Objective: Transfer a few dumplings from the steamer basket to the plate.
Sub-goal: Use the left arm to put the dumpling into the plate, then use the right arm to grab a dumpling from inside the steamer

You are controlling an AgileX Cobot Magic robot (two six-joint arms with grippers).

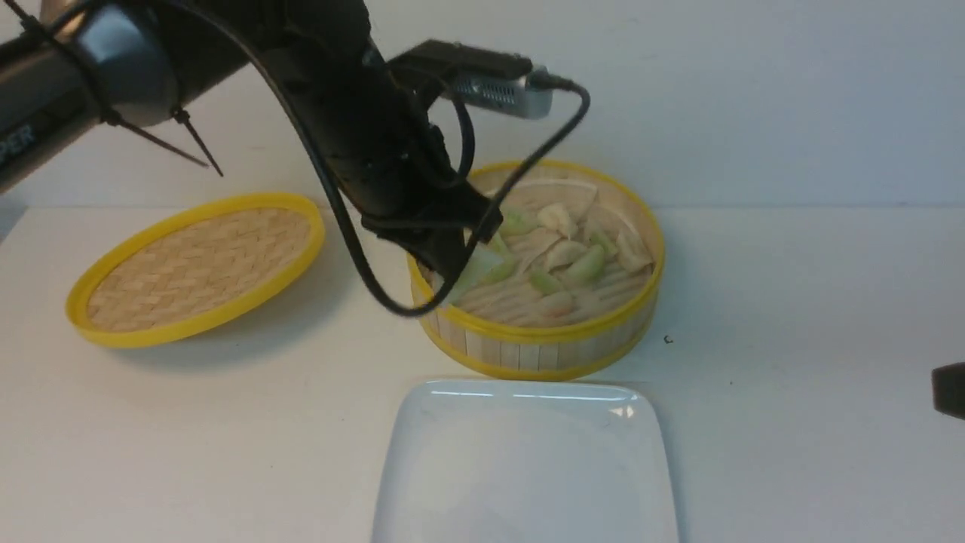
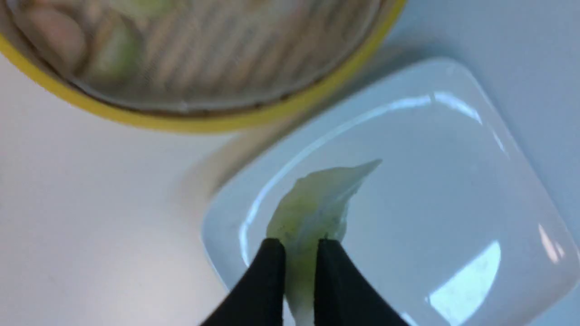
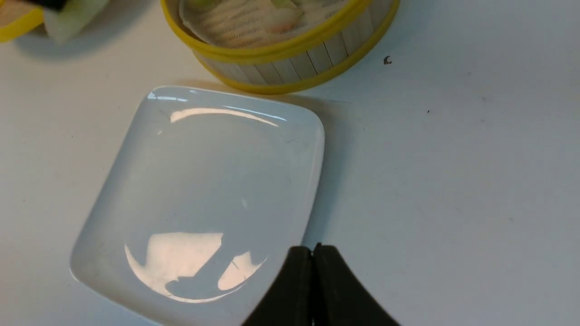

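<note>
My left gripper (image 1: pixel 451 277) is shut on a pale green dumpling (image 1: pixel 480 268), held in the air over the near-left rim of the steamer basket (image 1: pixel 543 332). The left wrist view shows the dumpling (image 2: pixel 317 203) pinched between the black fingers (image 2: pixel 271 271), with the white plate (image 2: pixel 430 181) behind it. Several more dumplings (image 1: pixel 584 264) lie in the basket. The plate (image 1: pixel 528 467) sits bare just in front of the basket. My right gripper (image 3: pixel 312 250) is shut on nothing, high up beside the plate's (image 3: pixel 204 181) right edge.
The flat woven lid (image 1: pixel 196 264) with a yellow rim leans on the table to the left of the basket. A small dark speck (image 1: pixel 668 339) lies right of the basket. A bit of the right arm (image 1: pixel 950 388) shows at the right edge.
</note>
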